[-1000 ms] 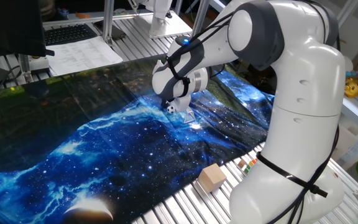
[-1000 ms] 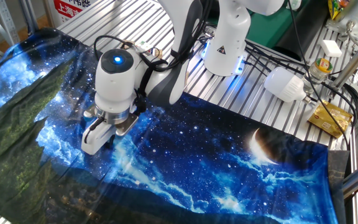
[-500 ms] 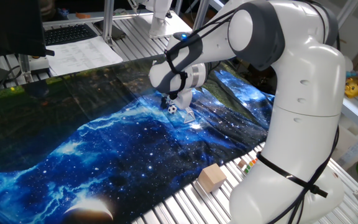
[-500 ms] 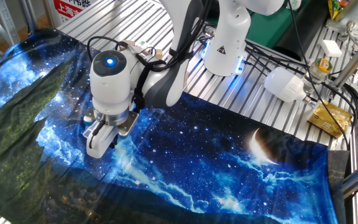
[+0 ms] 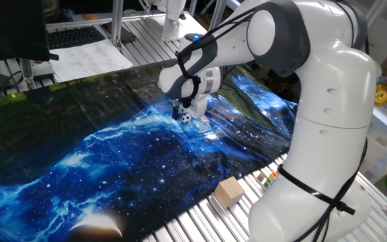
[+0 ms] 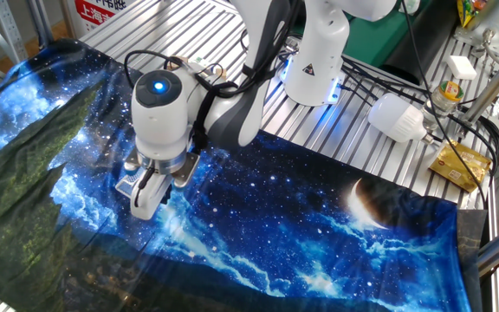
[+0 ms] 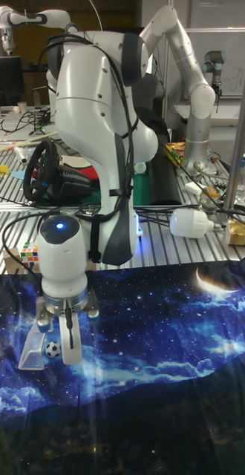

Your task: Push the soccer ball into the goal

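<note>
The soccer ball point(image 5: 187, 118) point(image 7: 53, 349) is a tiny white ball with black patches lying on the starry blue cloth point(image 5: 113, 168). The goal point(image 7: 33, 350) point(image 5: 203, 125), a small frame of thin pale rods, stands right beside the ball. My gripper point(image 7: 57, 338) point(image 5: 183, 111) point(image 6: 145, 198) points down beside the ball. In the tall fixed view both fingers stand just to the right of the ball, against each other, so the gripper looks shut. In the other fixed view the hand hides the ball.
A tan wooden block point(image 5: 229, 191) lies on the slatted table by the cloth's near edge. A puzzle cube point(image 7: 26, 257) sits behind the cloth near the robot base point(image 7: 100, 148). A white bulb-shaped lamp point(image 6: 397, 117) and papers point(image 5: 89, 59) lie beyond the cloth.
The hand has shifted a little along the cloth and turned slightly beside the ball. The ball has barely moved and stays next to the goal.
</note>
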Controlling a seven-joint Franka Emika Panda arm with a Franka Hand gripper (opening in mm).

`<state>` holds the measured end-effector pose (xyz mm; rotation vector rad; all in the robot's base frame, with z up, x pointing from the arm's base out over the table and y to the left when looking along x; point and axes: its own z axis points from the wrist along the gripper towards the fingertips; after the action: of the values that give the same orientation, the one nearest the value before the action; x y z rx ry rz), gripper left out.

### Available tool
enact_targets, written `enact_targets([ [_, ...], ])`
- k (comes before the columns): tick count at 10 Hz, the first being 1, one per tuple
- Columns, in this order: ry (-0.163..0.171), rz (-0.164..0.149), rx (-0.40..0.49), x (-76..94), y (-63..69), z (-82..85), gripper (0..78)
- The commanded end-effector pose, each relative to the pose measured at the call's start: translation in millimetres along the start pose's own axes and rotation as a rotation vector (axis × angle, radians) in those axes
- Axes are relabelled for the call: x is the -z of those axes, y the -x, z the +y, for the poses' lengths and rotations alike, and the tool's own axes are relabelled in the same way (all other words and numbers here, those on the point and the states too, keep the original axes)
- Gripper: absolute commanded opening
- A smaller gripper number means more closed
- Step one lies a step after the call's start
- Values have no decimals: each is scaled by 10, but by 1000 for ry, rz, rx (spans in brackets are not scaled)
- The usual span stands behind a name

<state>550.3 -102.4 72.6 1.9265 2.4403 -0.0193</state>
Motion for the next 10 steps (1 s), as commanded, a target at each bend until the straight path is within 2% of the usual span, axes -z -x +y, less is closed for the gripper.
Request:
enact_targets([
  [1, 2, -5, -10, 26, -46, -27, 0],
  [4, 7, -3, 2, 33, -60, -33, 0],
  [5, 26, 3, 4, 33, -60, -33, 0],
  [7, 12, -8, -115, 33, -60, -33, 0],
  [8, 13, -4, -154, 33, -60, -33, 0],
  [10, 18, -21, -146, 30, -58, -38, 0],
])
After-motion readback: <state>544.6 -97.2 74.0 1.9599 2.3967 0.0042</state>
